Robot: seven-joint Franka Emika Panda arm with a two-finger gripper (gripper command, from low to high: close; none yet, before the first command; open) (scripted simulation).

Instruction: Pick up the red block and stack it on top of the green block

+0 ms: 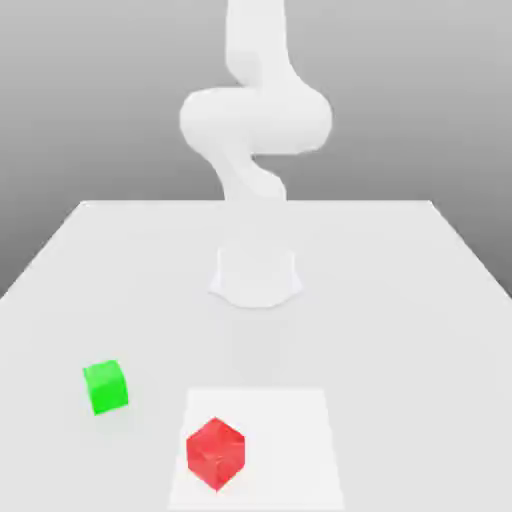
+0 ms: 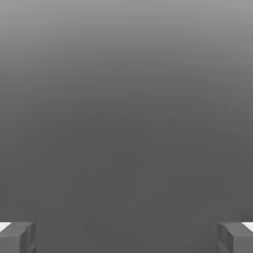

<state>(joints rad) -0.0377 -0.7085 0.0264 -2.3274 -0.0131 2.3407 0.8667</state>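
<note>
you're at the start: the gripper (image 2: 126, 237) has its jaws spread wide, holding nothing. the red block (image 1: 215, 453) sits on the table (image 1: 400, 300) near the green block (image 1: 105, 387), apart from it. next, descend over red.

The arm (image 1: 255, 120) is cut off by the upper edge of the exterior view, so its upper links are not seen, and its pale body is blurred against the pale table (image 1: 400, 300). The table is cropped at that view's left, right and lower edges. In the hand view, the two fingertips (image 2: 17, 237) are cut off by the picture's edges, with just their ends seen, spread far apart.
</note>
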